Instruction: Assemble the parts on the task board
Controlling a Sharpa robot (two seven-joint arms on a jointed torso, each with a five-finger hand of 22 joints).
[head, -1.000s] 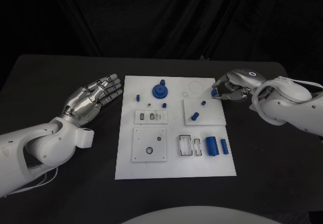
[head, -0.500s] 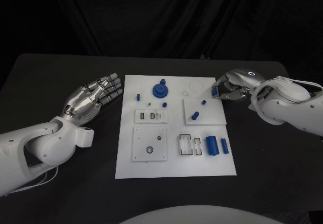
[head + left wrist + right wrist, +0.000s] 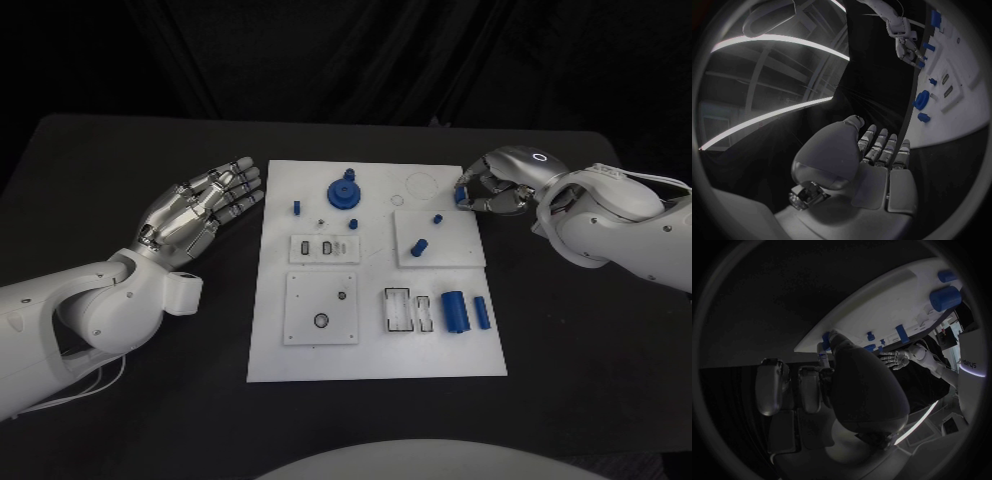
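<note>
While small blue part (image 3: 460, 198) sat at task board (image 3: 375, 350) right edge, far end, we saw right hand (image 3: 490, 190) fingers curled round it, apparently pinching it. Part's axis unclear to us. Left hand (image 3: 195, 210) lay flat, fingers spread, holding nothing, off left edge. Blue gear (image 3: 343, 193) and pegs (image 3: 417, 248) stood between them.

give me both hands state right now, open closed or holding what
Left hand: open, fingers apart, holding nothing, beside the task board.
Right hand: pinching a small blue part at the board's edge.
</note>
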